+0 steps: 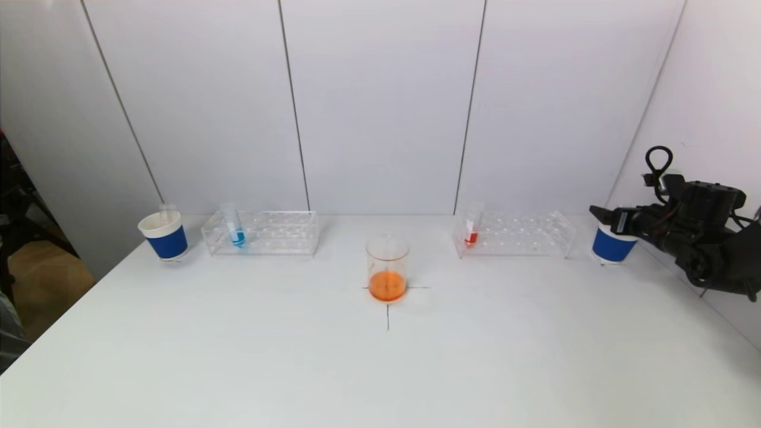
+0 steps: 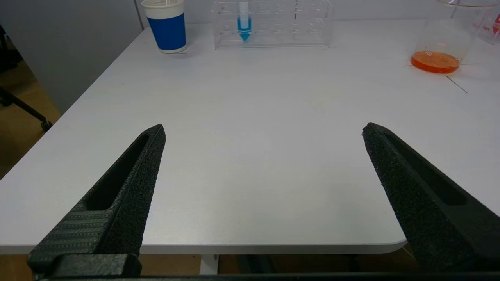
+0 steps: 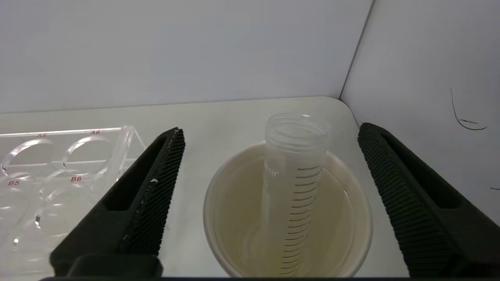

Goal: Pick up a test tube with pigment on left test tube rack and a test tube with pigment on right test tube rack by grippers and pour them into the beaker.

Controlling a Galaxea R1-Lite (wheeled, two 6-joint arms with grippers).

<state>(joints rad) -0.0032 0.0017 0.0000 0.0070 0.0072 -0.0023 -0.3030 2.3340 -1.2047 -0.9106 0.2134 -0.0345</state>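
Right tool [image 3: 269, 164] wide, over empty tube [image 3: 295, 175] in cup [image 1: 611, 245] at worktop's far right corner. Left tool [image 2: 263, 132] wide at near edge. Beaker [image 1: 387, 267] mid-worktop.

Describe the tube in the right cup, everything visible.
The tube is clear plastic with a threaded, uncapped mouth and dark graduation lines down its side. It looks empty, with no pigment showing. It stands leaning inside the right paper cup, its mouth rising above the rim. The open right gripper straddles it without touching.
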